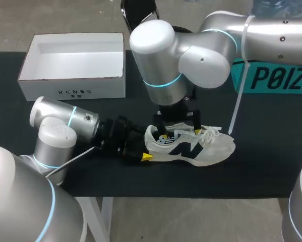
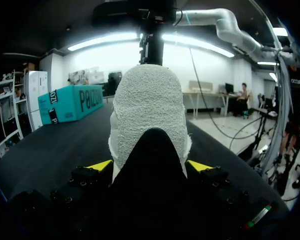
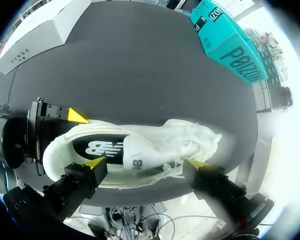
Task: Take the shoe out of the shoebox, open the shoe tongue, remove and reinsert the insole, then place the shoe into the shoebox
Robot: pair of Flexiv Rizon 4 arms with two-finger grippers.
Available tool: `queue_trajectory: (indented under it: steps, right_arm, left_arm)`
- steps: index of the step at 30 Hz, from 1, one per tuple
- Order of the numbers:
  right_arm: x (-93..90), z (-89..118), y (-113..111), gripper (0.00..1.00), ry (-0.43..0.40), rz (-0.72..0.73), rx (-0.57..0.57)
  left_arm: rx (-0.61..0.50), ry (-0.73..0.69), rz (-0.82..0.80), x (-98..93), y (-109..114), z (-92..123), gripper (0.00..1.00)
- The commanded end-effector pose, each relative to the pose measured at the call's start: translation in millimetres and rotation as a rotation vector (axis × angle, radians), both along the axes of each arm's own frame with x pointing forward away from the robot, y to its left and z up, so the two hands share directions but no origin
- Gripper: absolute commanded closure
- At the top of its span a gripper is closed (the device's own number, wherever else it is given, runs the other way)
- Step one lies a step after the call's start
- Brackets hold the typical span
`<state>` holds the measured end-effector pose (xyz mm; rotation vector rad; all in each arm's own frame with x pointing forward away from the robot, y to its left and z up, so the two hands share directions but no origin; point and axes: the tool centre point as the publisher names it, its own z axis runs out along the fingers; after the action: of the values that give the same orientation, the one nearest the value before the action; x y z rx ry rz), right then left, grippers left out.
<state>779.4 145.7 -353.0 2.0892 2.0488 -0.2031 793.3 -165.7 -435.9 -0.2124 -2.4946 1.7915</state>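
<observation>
Pinching the heel of the white shoe [image 1: 191, 148] from both sides with the left gripper [image 2: 150, 167], out of the shoebox [image 1: 70, 85] and upright on its sole on the black table [image 1: 251, 171]. Hanging directly over the shoe's mouth with the right gripper [image 1: 180, 133], spread wide along the shoe's length and clasping nothing. Seemingly about to open the tongue [image 3: 139, 152]: best done by holding the heel clamp firm, dropping one right fingertip just behind the tongue, then drawing it up and toward the toe, clear of the loose laces [image 1: 208, 133]. Worth noting the table's front edge near the shoe's near side, so no dragging that way. Ample open surface on the shoe's far side, with the shoebox back beyond the heel and a teal box [image 1: 272, 78] well beyond the toe.
</observation>
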Motion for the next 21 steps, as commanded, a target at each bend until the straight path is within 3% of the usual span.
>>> queue_trajectory:
  steps: [1, 11, 14, 15, 19, 21]
  right_arm:
    - [3.2, -4.9, 3.6, 0.00, 0.001, 0.003, -0.010]
    - [12.2, -9.2, 4.7, 0.00, -0.007, 0.016, -0.026]
    - [12.6, -9.8, 2.9, 0.50, -0.011, 0.014, -0.023]
    - [12.1, -10.2, 2.2, 0.62, -0.012, 0.013, -0.022]
    - [10.1, -12.8, -0.5, 0.93, -0.014, 0.010, -0.014]
    - [9.3, -13.7, -1.9, 0.95, -0.013, 0.007, -0.009]
  left_arm:
    - [0.001, -0.001, 0.001, -0.2, -2.7, -2.8, 1.00]
    - [0.001, -0.001, 0.001, -0.2, -2.7, -2.8, 1.00]
    - [0.001, -0.001, 0.001, -0.2, -2.7, -2.8, 1.00]
    - [0.001, -0.001, 0.001, -0.2, -2.7, -2.8, 1.00]
    - [0.001, -0.001, 0.001, -0.2, -2.7, -2.8, 1.00]
    - [0.001, -0.001, 0.001, -0.2, -2.7, -2.8, 1.00]
